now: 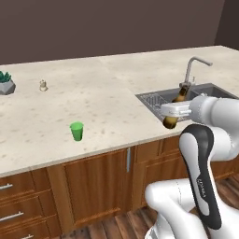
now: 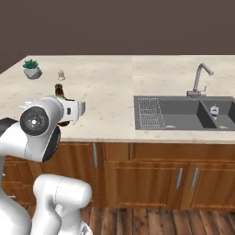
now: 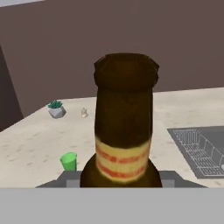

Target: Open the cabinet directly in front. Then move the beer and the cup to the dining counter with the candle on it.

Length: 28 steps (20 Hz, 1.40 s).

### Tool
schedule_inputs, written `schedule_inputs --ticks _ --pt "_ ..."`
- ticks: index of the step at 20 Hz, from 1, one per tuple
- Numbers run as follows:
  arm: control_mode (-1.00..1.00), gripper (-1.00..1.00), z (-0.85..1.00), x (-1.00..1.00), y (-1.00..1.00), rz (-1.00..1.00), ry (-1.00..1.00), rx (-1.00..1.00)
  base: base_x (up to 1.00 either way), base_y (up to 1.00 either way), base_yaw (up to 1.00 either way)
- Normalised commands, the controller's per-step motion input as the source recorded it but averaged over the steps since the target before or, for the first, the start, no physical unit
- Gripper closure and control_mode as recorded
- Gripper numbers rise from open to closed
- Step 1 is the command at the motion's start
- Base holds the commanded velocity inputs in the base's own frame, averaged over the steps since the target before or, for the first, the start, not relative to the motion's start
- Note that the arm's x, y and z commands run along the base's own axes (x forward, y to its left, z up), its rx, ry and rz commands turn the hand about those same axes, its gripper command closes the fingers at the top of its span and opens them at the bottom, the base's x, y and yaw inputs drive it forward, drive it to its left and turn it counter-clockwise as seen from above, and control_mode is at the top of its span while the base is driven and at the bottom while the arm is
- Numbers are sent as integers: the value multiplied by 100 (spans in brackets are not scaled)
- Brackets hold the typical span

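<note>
— Gripping what, exactly, over this kitchen island?

— The gripper is closed partway around the beer, a dark brown bottle with a pale label banded in orange. From the left base view the bottle leans, neck pointing up and away toward the tap, its base hanging below the white hand and clear of the stone. In the hand view the beer stands right against the lens, with the grey gripper body flanking its lower part.

— And where is the rest of the task's gear?

— The cup, bright green, stands upright on the dining counter, near its front edge and well to the left of the bottle. The candle, a tiny pale stub, sits farther back on the same beige speckled top, just beside a spiky green plant in a grey pot at the left edge.

— What lies to the right?

— A dark grey sink is set into the counter, a wire rack resting in its left basin. The right base view shows a small white object with a dark mark in the far basin; too small to identify. Brown wooden cabinet doors with vertical metal handles run below the countertop.
</note>
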Motion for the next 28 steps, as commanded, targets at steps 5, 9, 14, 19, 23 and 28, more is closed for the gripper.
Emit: schedule_inputs --ticks 5,9,14,19,23,28 --pt "100 100 0 0 0 0 0 0 13 6 6" --pt "100 100 0 0 0 0 0 0 0 0 14" --pt "100 100 0 0 0 0 0 0 0 0 13" --pt "100 100 0 0 0 0 0 0 47 7 0" --pt "100 100 0 0 0 0 0 0 59 9 0" --pt "-100 100 -8 62 12 0 9 -2 0 0 0"
